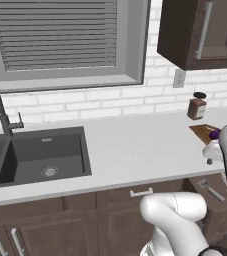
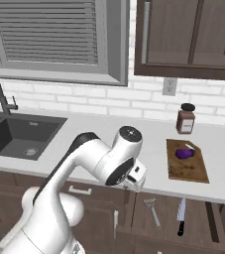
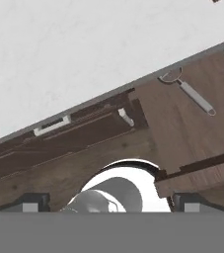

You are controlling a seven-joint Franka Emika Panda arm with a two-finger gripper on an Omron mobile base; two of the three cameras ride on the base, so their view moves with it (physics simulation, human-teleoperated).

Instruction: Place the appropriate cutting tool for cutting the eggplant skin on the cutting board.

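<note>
End effector (image 2: 136,182) hung by the tabletop (image 2: 109,134) edge, fingers apparently spread and empty; probably seeking the peeler (image 2: 152,208) in the open drawer (image 2: 173,218), right of it.

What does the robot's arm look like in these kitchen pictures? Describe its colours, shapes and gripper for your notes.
The arm is built of smooth, rounded, glossy white segments joined by dark grey to black joints, one topped by a round dark cap. No loose cables show. The gripper ends in two small dark, blocky fingertips, seen in the hand view.
</note>
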